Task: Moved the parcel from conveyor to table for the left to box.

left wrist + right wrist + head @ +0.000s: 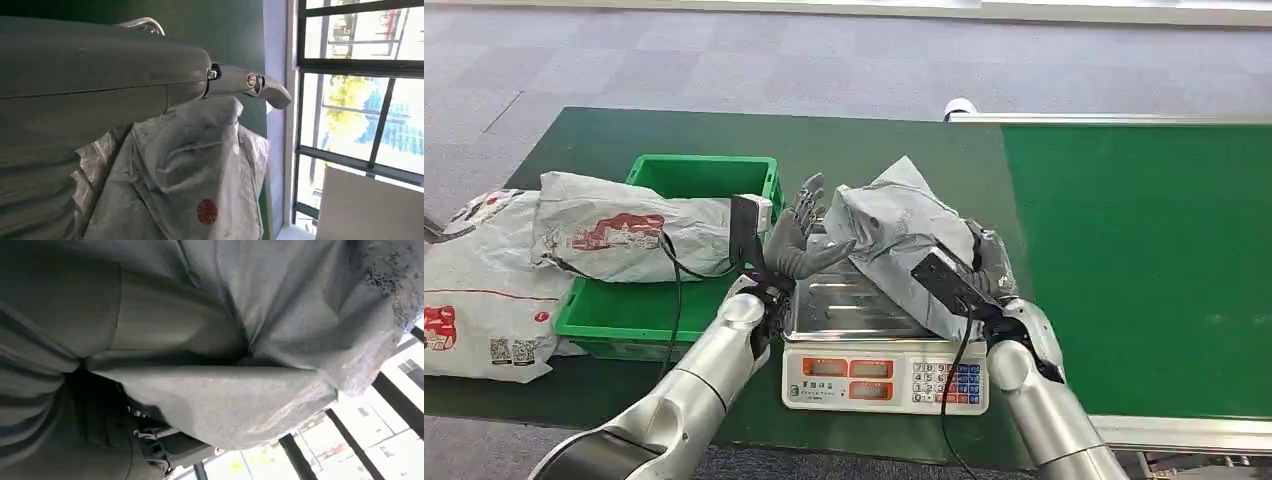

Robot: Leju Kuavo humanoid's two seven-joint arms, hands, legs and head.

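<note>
Fingers of the right hand (989, 262) are curled against the far-right side of the grey parcel (902, 240), which is gripped and held tilted over the steel pan of the scale (879, 345). In the right wrist view, crumpled grey film (300, 305) is seen pressed tight against the thumb, a contact hidden from the head view. The left hand (796, 240) is raised at the parcel's other side, its fingers spread and upright, the thumb touching the bag's lower edge. In the left wrist view a red round mark (207, 211) is shown on the parcel just beyond the thumb, unseen from above. Beyond the left fingers a green crate (674, 250) is draped with another printed bag (624, 228). Right of the right fingers, bare green conveyor belt (1144, 260) is laid open up to its metal edge.
</note>
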